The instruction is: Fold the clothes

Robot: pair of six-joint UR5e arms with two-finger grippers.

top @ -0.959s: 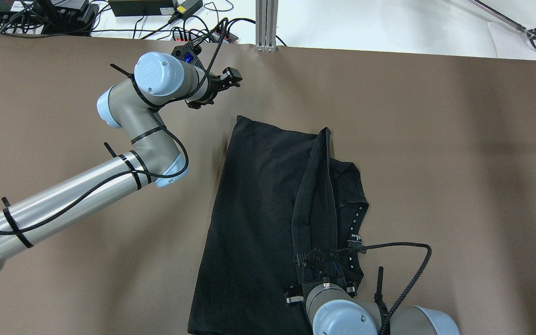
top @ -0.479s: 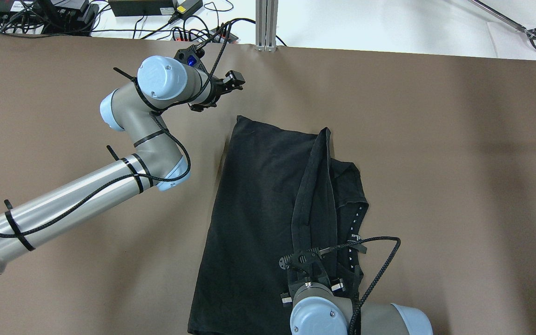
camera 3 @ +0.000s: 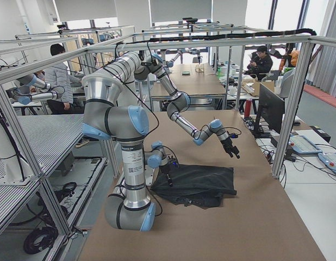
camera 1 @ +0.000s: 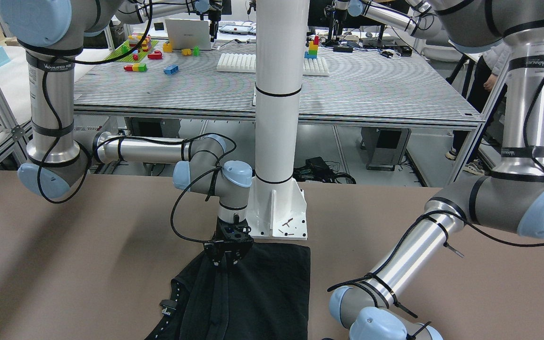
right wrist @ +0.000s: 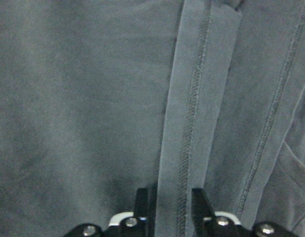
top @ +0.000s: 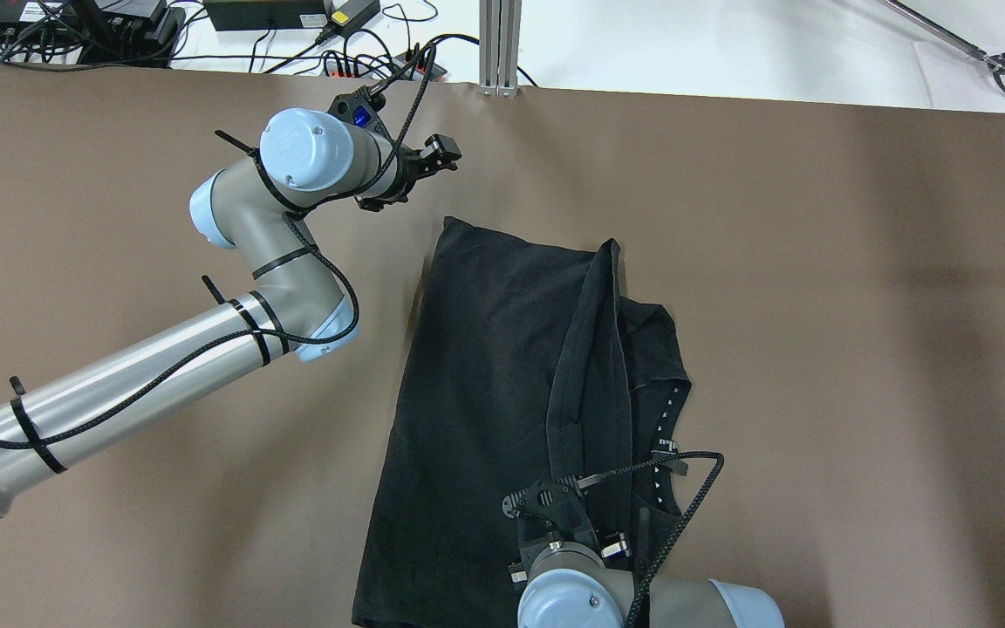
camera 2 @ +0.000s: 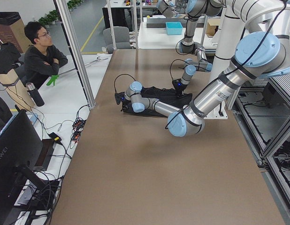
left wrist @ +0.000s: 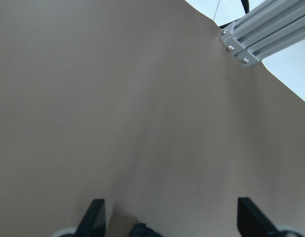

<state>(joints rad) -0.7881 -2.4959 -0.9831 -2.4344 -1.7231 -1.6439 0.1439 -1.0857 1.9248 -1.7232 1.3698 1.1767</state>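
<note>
The left arm reaches in over the table's (top: 816, 305) left half toward the far edge. Its left gripper (top: 440, 157) hangs above bare brown surface just short of the aluminium post (top: 500, 44) that stands at that edge. In the wrist view its fingers (left wrist: 95, 217) are spread wide with nothing between them.

The black garment (top: 476, 375) lies just right of that, in the middle of the table. It runs from mid-depth down to the near edge, and its left part lies flat and smooth. Along its right part a hemmed strip (top: 594, 366) rises as a narrow ridge running from far to near.

The right gripper (right wrist: 171, 207) points down onto the near end of this ridge, close to the near edge. Its fingers are drawn in narrow, one on each side of the stitched strip, pinching the fabric.

Further right the cloth bunches in loose folds. Small white marks (top: 664, 427) dot an inner band beside the right edge of the garment.
</note>
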